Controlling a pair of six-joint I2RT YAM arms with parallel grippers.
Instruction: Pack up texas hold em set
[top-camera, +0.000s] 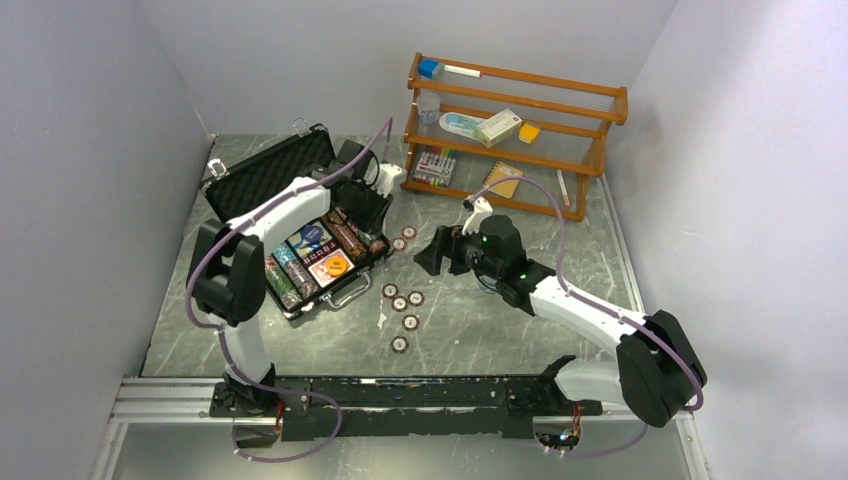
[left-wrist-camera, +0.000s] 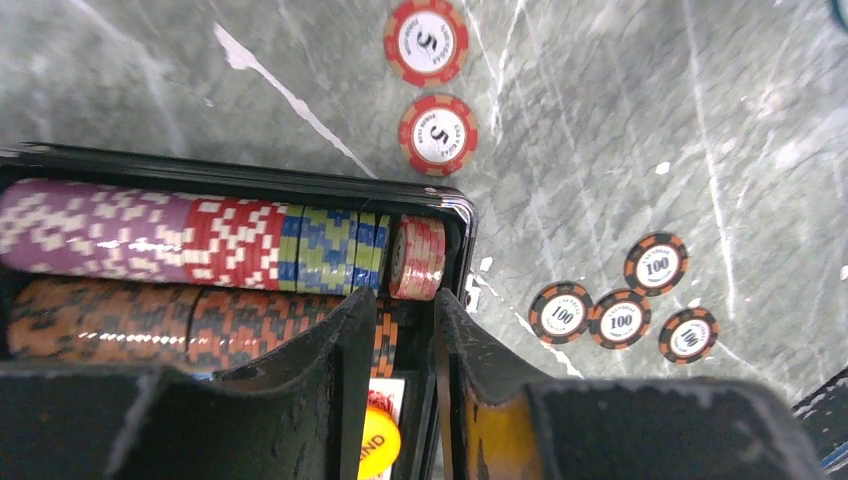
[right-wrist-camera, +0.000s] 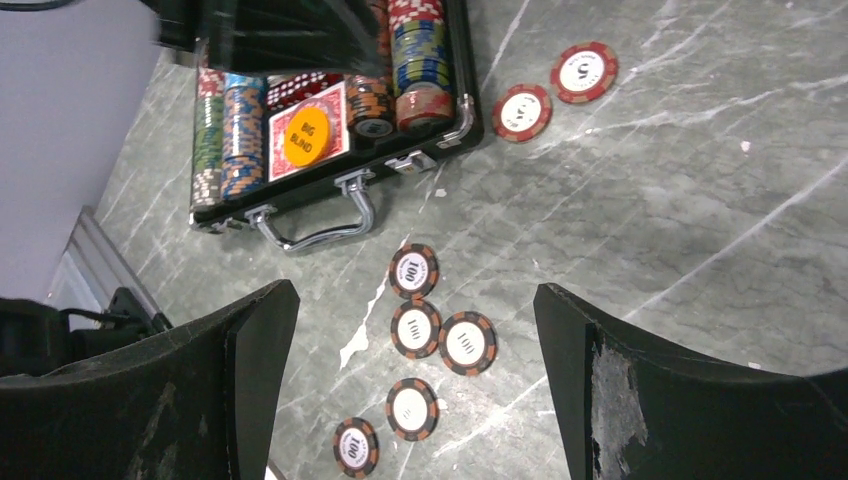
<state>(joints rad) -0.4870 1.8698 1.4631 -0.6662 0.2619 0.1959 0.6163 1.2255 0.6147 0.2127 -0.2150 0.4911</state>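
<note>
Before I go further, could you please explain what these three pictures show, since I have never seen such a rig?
Two robot arms are bolted at the table's near edge. One picture looks down from above and behind them; the others come from cameras on each wrist. On the table lies an open black case of poker chips, a wooden shelf behind it. Two red 5 chips and five 100 chips lie loose beside the case. The left tool hangs over the chip rows, nearly shut; whether it grips a chip I cannot tell. The right tool is wide open and empty, near the 100 chips.
</note>
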